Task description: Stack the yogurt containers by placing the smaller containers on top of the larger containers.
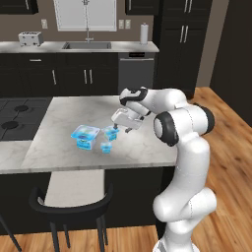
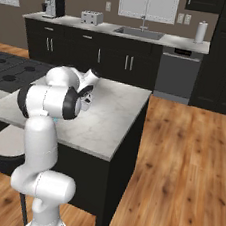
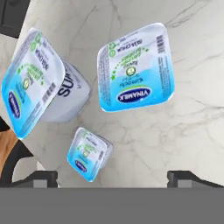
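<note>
Three light-blue yogurt cups stand close together on the marble island [image 1: 64,108]. The widest cup [image 1: 84,136] [image 3: 30,83] is on the left. The medium cup [image 1: 110,133] [image 3: 135,68] stands just to its right, and the tiny cup [image 1: 106,146] [image 3: 87,153] sits in front of the two. All three stand apart, with none stacked. My gripper [image 1: 117,126] [image 3: 113,179] hovers just above the medium cup's right side. It is open and holds nothing; its fingertips [image 3: 41,178] stand wide apart.
A dark chair [image 1: 69,202] stands at the island's near edge below the cups. A black cooktop [image 1: 15,120] lies at the island's left end. The back counter carries a sink [image 1: 87,45], a toaster [image 1: 30,38] and a paper-towel roll [image 1: 143,33].
</note>
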Available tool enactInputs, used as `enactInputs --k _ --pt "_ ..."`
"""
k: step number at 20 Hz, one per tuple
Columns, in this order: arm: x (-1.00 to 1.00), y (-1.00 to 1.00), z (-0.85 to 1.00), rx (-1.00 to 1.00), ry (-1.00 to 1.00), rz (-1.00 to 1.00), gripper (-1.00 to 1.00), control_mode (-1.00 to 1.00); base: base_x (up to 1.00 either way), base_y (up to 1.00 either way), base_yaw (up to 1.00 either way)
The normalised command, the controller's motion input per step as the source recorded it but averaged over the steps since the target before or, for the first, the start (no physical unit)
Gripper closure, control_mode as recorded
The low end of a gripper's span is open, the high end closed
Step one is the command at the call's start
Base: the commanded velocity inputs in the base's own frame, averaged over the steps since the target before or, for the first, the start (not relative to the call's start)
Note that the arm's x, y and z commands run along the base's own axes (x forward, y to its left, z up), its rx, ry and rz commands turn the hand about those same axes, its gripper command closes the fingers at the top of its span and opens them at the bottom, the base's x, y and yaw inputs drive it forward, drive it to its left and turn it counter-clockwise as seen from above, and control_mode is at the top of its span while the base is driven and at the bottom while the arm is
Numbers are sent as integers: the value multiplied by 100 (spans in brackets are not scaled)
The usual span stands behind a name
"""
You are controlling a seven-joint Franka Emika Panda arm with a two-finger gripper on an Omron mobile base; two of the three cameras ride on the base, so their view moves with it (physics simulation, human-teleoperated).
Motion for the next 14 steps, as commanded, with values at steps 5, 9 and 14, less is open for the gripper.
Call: enactInputs --k 5,9,14 --pt "20 1 -10 0 0 2 -100 -100 0 0 0" --pt "13 8 -10 0 0 0 -100 -100 0 0 0" --pt "12 9 -11 0 0 0 -100 -100 0 0 0"
